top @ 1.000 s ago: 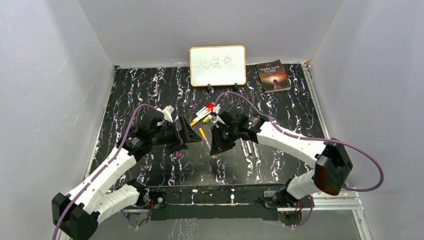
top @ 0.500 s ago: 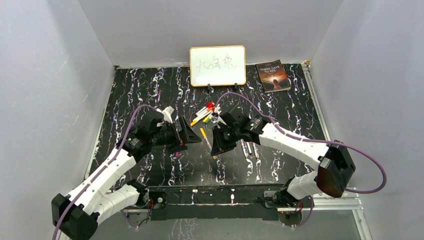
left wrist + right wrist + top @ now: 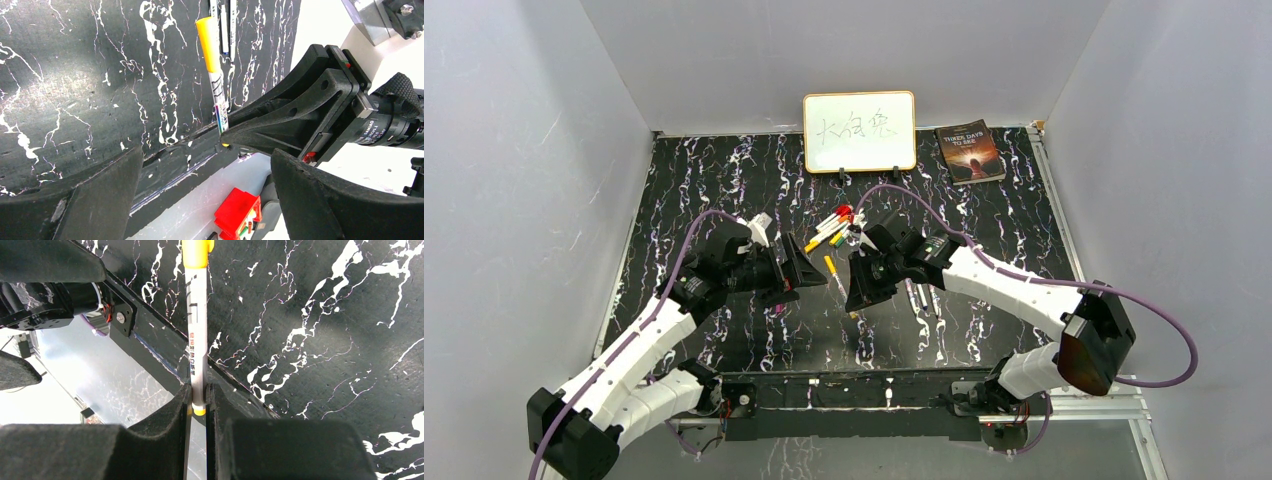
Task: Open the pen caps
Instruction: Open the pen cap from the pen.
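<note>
**A:** From above, grey walls are boxing in a black marbled table [image 3: 724,180], and a whiteboard [image 3: 859,131] and a book [image 3: 969,152] are sitting at its far edge. What are the arms doing?

**B:** They are meeting over the middle. The right claw [image 3: 852,303] is pinching a yellow-capped pen [image 3: 836,282] by its tail, so the yellow cap [image 3: 827,264] is pointing away from it and lying open to the left claw [image 3: 822,278]. Some of the other pens [image 3: 829,228] are lying bunched just beyond, toward the far side.

**A:** And what is the left wrist camera showing?

**B:** The left claw's fingers [image 3: 75,200] are standing wide apart and gripping nothing. The pen [image 3: 218,100] is hanging beyond them, cap uppermost, and its lower end is disappearing into the right claw's black fingers. The cap is not lying between the open fingers yet. I'd say this claw is lining up to close on it.

**A:** Why is the pen being held so low?

**B:** The right wrist camera is answering that. The right claw's pads [image 3: 172,410] are squeezing narrow on the barrel, just above its yellow end plug. The cap is sitting on the pen at the top edge. A grip at the tail is leaving the whole cap end free, and I think it is giving the pull something to work against.
</note>
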Robot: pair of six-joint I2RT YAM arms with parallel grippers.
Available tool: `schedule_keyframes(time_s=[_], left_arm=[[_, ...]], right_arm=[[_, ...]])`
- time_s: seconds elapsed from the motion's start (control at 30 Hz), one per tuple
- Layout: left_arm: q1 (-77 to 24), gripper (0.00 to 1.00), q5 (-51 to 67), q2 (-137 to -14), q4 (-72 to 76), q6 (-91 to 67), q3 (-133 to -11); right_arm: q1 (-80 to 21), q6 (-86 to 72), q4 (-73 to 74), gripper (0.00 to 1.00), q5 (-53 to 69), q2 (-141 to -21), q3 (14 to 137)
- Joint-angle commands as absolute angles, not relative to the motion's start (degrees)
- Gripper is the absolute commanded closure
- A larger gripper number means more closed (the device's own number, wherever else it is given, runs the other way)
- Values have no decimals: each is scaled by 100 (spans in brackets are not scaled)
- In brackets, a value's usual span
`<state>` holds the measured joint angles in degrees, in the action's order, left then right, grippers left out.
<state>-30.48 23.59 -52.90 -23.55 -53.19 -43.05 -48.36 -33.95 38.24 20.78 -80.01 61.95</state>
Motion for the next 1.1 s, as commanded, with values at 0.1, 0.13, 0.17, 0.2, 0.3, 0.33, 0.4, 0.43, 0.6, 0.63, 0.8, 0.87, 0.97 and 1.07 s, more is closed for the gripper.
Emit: schedule_keyframes(time_s=[0.1,0.13,0.17,0.2,0.3,0.33,0.4,0.43,0.6,0.63,0.8,0.87,0.97,1.07], left_arm=[[-3028,2,2507,-5104,-2331,-5407,-4223],[-3029,2,2499,-5084,-2323,-5420,-4213],[-3032,2,2492,-5072,-2316,-5441,-4187],[-3030,2,2483,-5057,-2300,-5464,-4168],[-3032,2,2468,-5025,-2238,-5557,-4101],[-3029,2,2469,-5020,-2209,-5591,-4078],[-3025,2,2454,-4994,-2162,-5660,-4048],[-3030,1,2434,-4974,-2143,-5682,-4033],[-3031,2,2322,-4839,-2045,-5844,-3889],[-3031,2,2316,-4829,-2026,-5869,-3861],[-3028,2,2248,-4771,-1964,-5982,-3781],[-3032,2,2201,-4743,-1990,-5997,-3772],[-3030,2,2165,-4694,-1996,-6030,-3753],[-3028,3,2149,-4667,-1974,-6057,-3715]], right_arm=[[-4860,-3475,3474,100,2163,-7770,6205],[-4865,-3484,3468,100,2181,-7762,6205],[-4876,-3499,3452,100,2193,-7753,6201],[-4890,-3517,3435,100,2211,-7744,6192],[-4971,-3596,3343,100,2315,-7734,6162],[-5009,-3625,3320,100,2310,-7742,6161],[-5109,-3682,3283,100,2324,-7767,6182],[-5162,-3711,3261,100,2323,-7783,6198],[-5500,-3871,3165,100,2283,-7901,6315],[-5605,-3902,3151,100,2239,-7935,6350],[-5951,-4125,2984,100,2056,-7993,6407],[-6044,-4189,2917,100,2026,-8006,6427],[-6153,-4254,2900,100,1923,-7999,6475],[-6185,-4282,2894,100,1865,-7966,6502]])
